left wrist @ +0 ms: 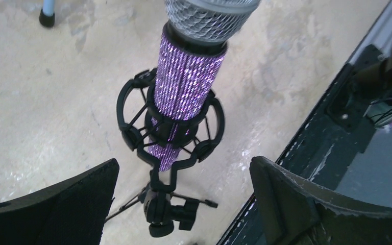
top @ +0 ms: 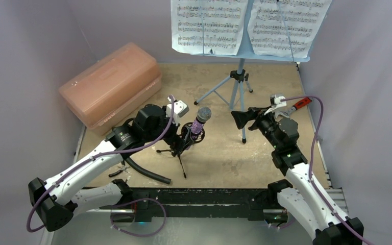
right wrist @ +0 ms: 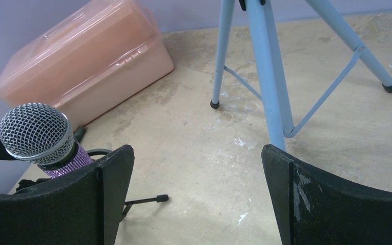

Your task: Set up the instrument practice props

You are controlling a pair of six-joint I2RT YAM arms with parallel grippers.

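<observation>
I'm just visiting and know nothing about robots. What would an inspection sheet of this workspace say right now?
Surface: tan board table, scuffed with white marks.
Job's things: blue music stand holds two sheet-music pages; purple microphone sits in ring of black mic stand.
Clutter: pink box at back left; black hose near left arm.
Tools: left tool open, facing microphone; right tool open, empty.
Cables: purple cables run along both arms.
Surroundings: pale walls on three sides.

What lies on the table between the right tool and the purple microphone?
Nothing. The top view shows only bare table between the right tool and the microphone, which stand apart.
</observation>
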